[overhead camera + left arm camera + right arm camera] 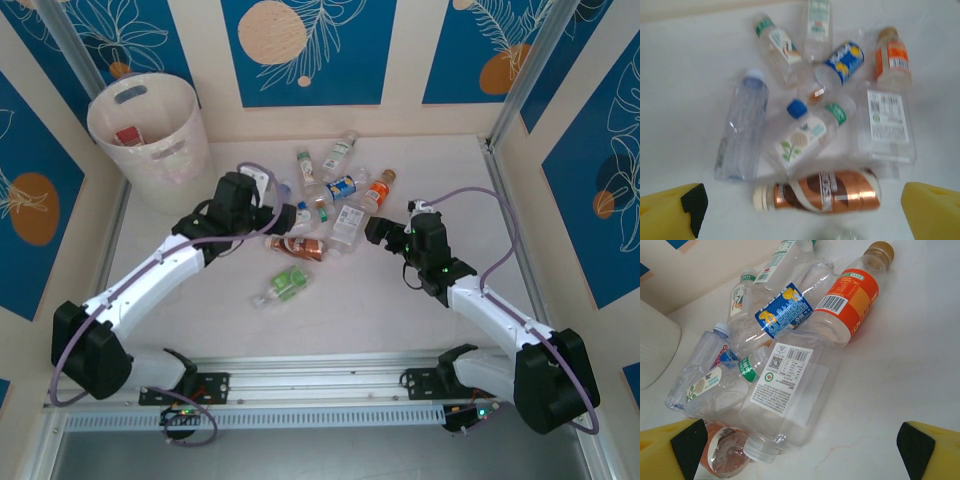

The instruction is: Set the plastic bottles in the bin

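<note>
My left claw (290,215) hovers at the left edge of the heap of small clear plastic bottles (335,205), which lies on the pale table (450,180) in the middle. Its yellow fingers (670,210) are spread wide and nothing is held between them. Through that wrist I look down on a copper-brown labelled bottle (825,192) lying on its side crosswise between my fingertips, untouched. Just beyond it lies a blue-capped bottle with a leaf label (800,135). A long plain clear bottle (742,130) lies to the left of that one.

My right claw (378,230) sits at the right edge of the same heap, equally wide and empty. Ahead of it lies a big square-sided clear bottle with a white printed label (790,390), neck towards me. An orange-labelled bottle with a tan cap (850,300) rests against its far end. A blue-labelled bottle (785,310) lies just beside the orange one.

One green-labelled bottle (283,285) lies apart from the heap, nearer my bases.

The tall round translucent whitish bin (170,165) stands upright in the far left corner, well apart from the heap. A red-labelled item (128,135) lies inside it; I cannot tell what it is.
</note>
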`<state>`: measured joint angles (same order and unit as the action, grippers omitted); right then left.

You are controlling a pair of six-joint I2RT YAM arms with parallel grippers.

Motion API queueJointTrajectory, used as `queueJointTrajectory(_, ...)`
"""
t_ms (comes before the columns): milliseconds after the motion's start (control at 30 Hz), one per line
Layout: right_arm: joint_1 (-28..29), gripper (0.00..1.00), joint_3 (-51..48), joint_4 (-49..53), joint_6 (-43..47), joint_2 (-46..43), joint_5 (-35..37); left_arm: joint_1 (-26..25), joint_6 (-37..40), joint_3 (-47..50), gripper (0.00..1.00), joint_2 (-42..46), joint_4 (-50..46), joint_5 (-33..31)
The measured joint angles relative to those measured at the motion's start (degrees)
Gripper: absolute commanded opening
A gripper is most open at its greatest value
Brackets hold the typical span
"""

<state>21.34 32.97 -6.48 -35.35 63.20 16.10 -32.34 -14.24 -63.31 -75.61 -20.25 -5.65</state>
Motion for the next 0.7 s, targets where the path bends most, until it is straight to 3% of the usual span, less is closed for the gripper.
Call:
queueJointTrajectory(233, 0.0, 1.0, 0.0, 0.0, 0.0, 0.0, 0.0, -1.3, 1.8, 6.5, 1.0, 2.3, -4.3, 3.9)
queueJointTrajectory(433, 0.0, 1.0, 0.0, 0.1, -0.1, 0.0, 0.0, -7.4, 2.1, 10.5, 1.0, 2.4, -9.0, 1.8)
queueJointTrajectory(700, 0.0, 1.0, 0.0, 0.1, -0.7, 0.1, 0.0, -12.0, 2.8, 17.2, 1.0, -1.3, -7.2, 1.7)
